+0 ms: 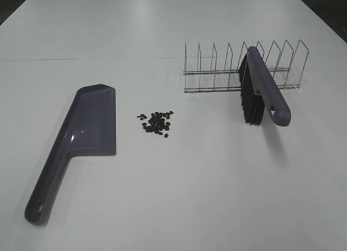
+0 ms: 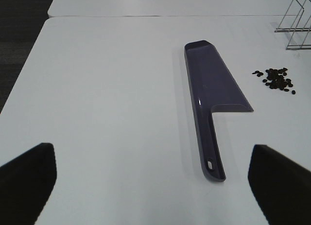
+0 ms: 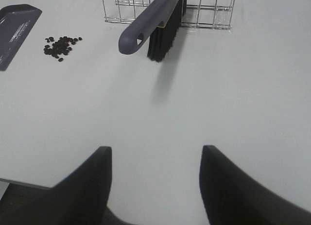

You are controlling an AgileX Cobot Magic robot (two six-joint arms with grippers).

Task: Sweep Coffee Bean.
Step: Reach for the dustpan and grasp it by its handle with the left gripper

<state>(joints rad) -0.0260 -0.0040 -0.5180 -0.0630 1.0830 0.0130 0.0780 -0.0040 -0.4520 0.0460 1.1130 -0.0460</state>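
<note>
A loose cluster of tiny dark coffee beans (image 1: 156,122) lies mid-table; it also shows in the left wrist view (image 2: 277,79) and the right wrist view (image 3: 60,45). A purple-grey dustpan (image 1: 81,137) lies flat to their left, handle toward the front; it shows in the left wrist view (image 2: 211,96) too. A purple brush (image 1: 265,91) with black bristles (image 1: 250,102) leans in a wire rack (image 1: 244,66); it also shows in the right wrist view (image 3: 150,23). My left gripper (image 2: 150,181) is open and empty, well short of the dustpan handle. My right gripper (image 3: 155,181) is open and empty, short of the brush.
The white table (image 1: 190,197) holds only these things. Its left edge (image 2: 22,89) drops to a dark floor. A second table surface shows behind a seam (image 1: 81,58) at the back.
</note>
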